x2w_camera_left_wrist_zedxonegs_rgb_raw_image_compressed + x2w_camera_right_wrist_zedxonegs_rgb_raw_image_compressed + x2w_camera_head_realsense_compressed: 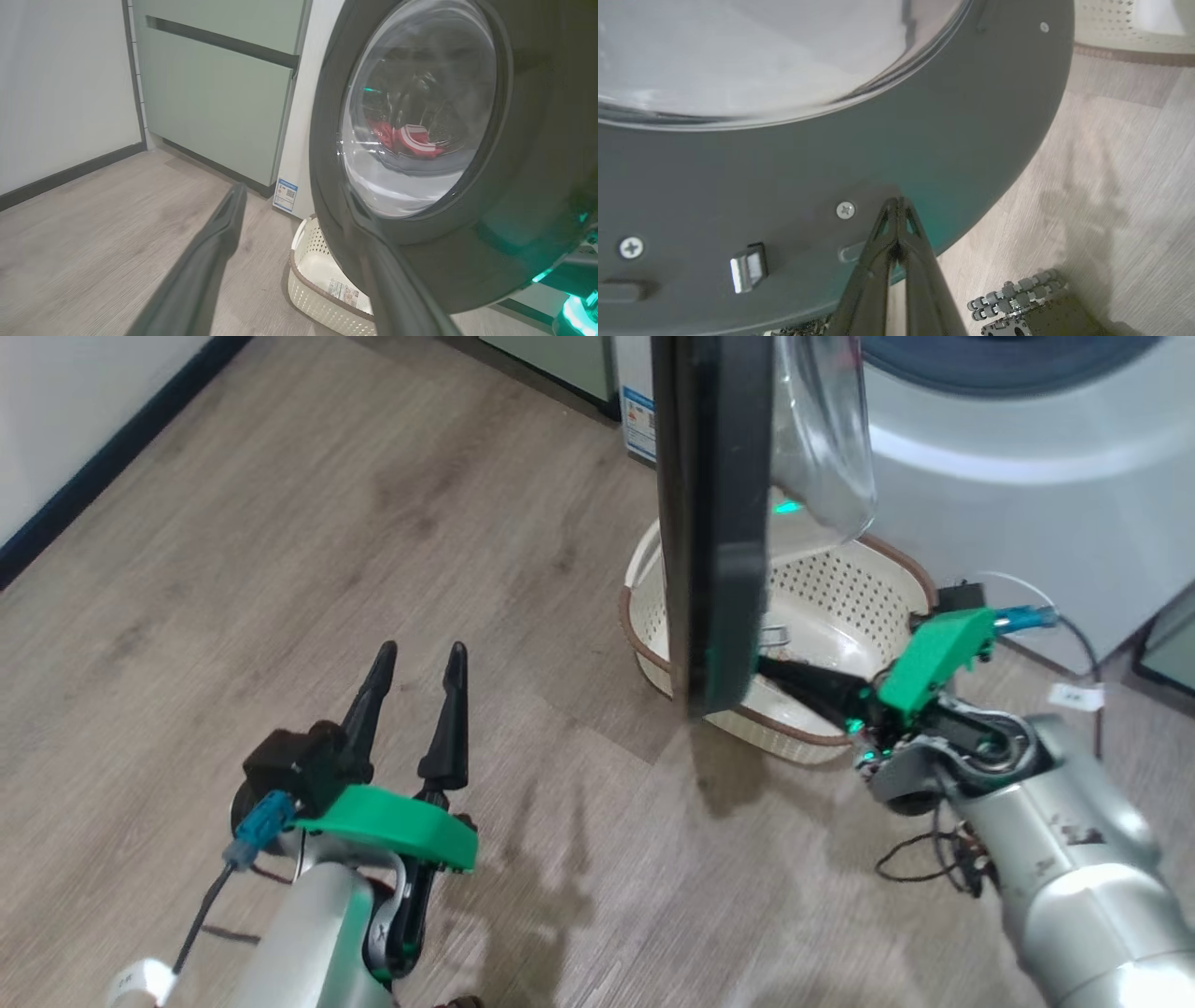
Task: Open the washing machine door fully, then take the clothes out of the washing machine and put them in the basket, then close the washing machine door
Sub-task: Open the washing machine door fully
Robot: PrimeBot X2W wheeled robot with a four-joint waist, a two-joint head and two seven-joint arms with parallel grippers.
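Your washing machine door [714, 523] hangs edge-on over the basket [845, 597], floor [373, 523] open left; right claw [899, 203], pinched empty, touches its rim; left claw [421, 653] spread.

Wood floor [280, 523], white wall [56, 84], green cabinets [210, 93].

Lit softly and evenly from overhead. Faint, smeared shadows thrown on the floor [560, 887]. Pale glare across the window of the washing machine door [444, 140], teal glow on its black rim. Blurred and out of focus along the left end effector [294, 193]; bowed lines near that view's edges.
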